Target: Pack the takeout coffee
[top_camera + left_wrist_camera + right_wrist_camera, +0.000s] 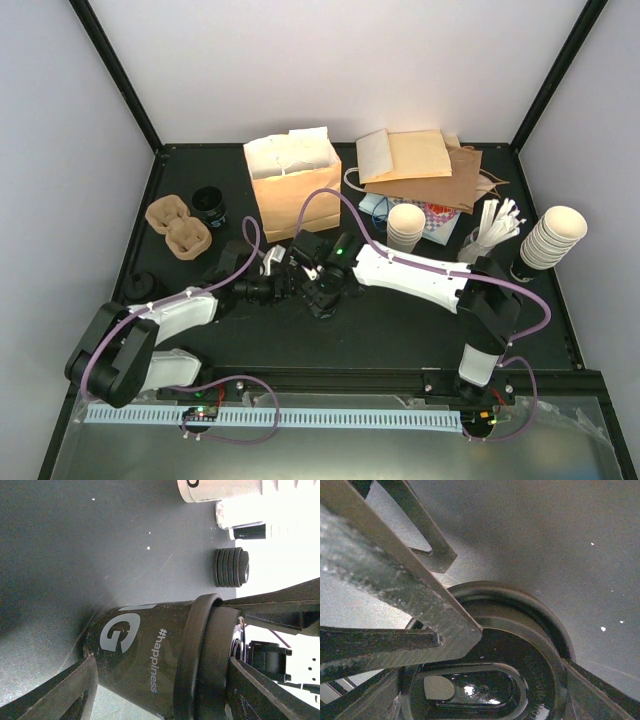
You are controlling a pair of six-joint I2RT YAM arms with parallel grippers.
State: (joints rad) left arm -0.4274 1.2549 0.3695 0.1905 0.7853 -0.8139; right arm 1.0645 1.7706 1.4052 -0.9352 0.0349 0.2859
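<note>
The takeout coffee [145, 655] is a small printed paper cup with a black lid [520, 645], standing on the dark table. In the top view both grippers crowd over it and hide it. My left gripper [162, 680] lies sideways and open: one finger [55, 692] is down by the cup's base and the other [265, 692] is above the lid, slightly apart from it. My right gripper [482, 680] comes down from above, with its fingers [600, 687] open around the lid's rim. In the top view the left gripper [290, 280] and right gripper [322, 292] meet at mid-table.
An open brown paper bag [293, 190] stands just behind the grippers. Pulp cup trays [180, 228] and a black lid stack [210, 205] sit at the left. Flat bags [430, 165], lidless cup stacks [405, 228] [552, 238] and stirrers [492, 228] are at the right.
</note>
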